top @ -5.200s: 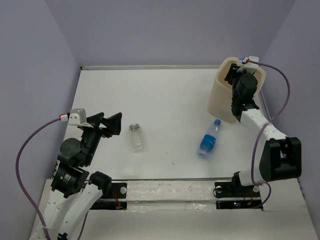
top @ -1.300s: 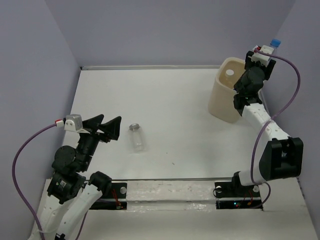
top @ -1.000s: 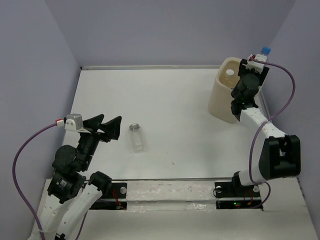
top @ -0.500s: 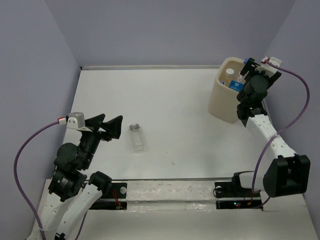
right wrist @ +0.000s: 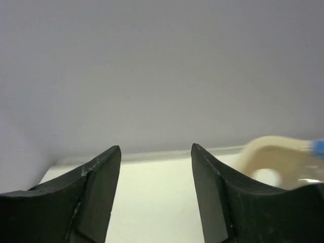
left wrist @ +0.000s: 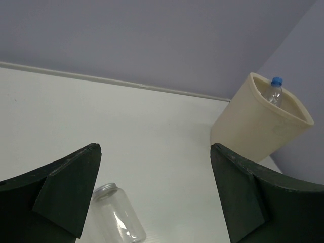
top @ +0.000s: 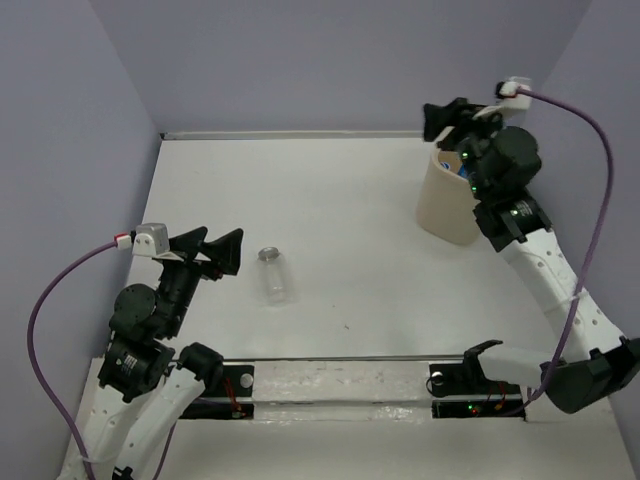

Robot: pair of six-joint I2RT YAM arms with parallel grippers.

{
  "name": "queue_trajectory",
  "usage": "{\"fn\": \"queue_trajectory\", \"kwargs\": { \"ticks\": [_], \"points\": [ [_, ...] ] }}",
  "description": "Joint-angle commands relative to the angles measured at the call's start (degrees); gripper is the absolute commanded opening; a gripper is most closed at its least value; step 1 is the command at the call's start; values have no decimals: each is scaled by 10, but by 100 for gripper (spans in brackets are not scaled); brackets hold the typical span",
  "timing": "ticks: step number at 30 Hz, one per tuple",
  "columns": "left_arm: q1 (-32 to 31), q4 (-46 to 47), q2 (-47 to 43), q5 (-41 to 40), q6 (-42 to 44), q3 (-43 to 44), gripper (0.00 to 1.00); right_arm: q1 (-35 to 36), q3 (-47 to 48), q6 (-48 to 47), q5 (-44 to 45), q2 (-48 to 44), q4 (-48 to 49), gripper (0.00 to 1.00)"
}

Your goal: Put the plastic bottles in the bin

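Note:
A clear unlabelled jar with a grey lid lies on the white table, just right of my left gripper (top: 214, 250), which is open and empty. In the left wrist view the jar (left wrist: 119, 219) lies low between my open fingers (left wrist: 154, 152). The cream bin (top: 447, 200) stands at the far right; a blue-capped bottle (left wrist: 274, 91) leans inside it, and its blue label (top: 461, 166) shows in the top view. My right gripper (top: 447, 114) is open and empty above the bin's far rim, pointing left (right wrist: 155, 149).
Lilac walls close in the table at the back and both sides. The bin rim (right wrist: 273, 148) and a blue cap (right wrist: 318, 147) show blurred at the right edge of the right wrist view. The arm bases sit along the near edge.
My right gripper carried a blue-labelled bottle up over the bin, let it go inside, opened, then rose and swung to the left. The left arm and the clear jar have hardly moved.

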Motion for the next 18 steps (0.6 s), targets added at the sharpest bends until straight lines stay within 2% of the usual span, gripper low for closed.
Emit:
{"fn": "queue_trajectory", "kwargs": {
  "ticks": [1, 2, 3, 5, 9, 13, 18],
  "points": [
    [12, 26, 19, -11, 11, 1, 99, 221, 51, -16, -68, 100, -147, 77],
    [14, 25, 20, -15, 11, 2, 99, 246, 66, -15, -66, 121, -165, 83],
    [19, 21, 21, -26, 11, 3, 99, 289, 69, -6, -61, 164, -167, 92],
    [24, 17, 22, -43, 9, 8, 99, 319, 78, 7, -65, 205, -170, 99],
    [42, 6, 20, -80, 0, 11, 99, 384, 132, 39, -56, 324, -182, 100],
    [47, 0, 20, -92, -3, 14, 99, 412, 162, 79, -56, 390, -193, 100],
    [49, 6, 24, -78, -3, 11, 99, 438, 184, 128, -97, 480, -195, 100]
  ]
}}
